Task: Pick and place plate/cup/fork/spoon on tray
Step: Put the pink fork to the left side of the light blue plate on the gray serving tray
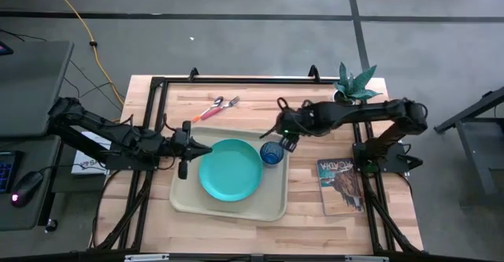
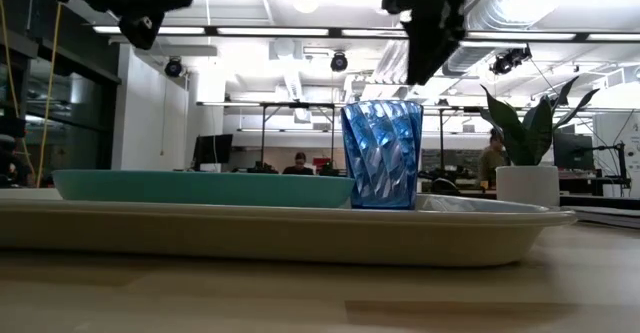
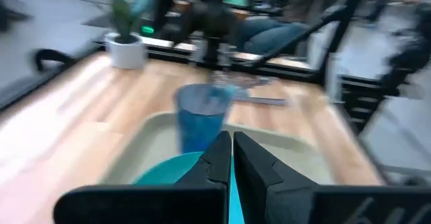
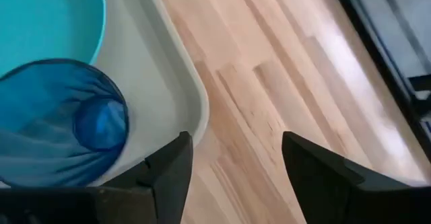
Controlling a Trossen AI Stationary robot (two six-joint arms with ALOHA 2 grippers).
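Note:
The beige tray (image 1: 189, 199) lies mid-table. The turquoise plate (image 1: 230, 170) rests flat in it. The blue cup (image 1: 272, 153) stands upright on the tray's floor by its far right corner, beside the plate; it also shows in the low view (image 2: 381, 153). The fork and spoon (image 1: 216, 108) lie on the table beyond the tray. My left gripper (image 1: 206, 149) is shut and empty, raised over the plate's left edge (image 3: 232, 146). My right gripper (image 1: 282, 134) is open and empty, above and just right of the cup (image 4: 236, 157).
A white pot with a green plant (image 1: 354, 85) stands at the far right corner. A printed magazine (image 1: 341, 185) lies to the right of the tray. Bare wood shows to the right of the tray's rim (image 4: 269, 109) and along the near edge.

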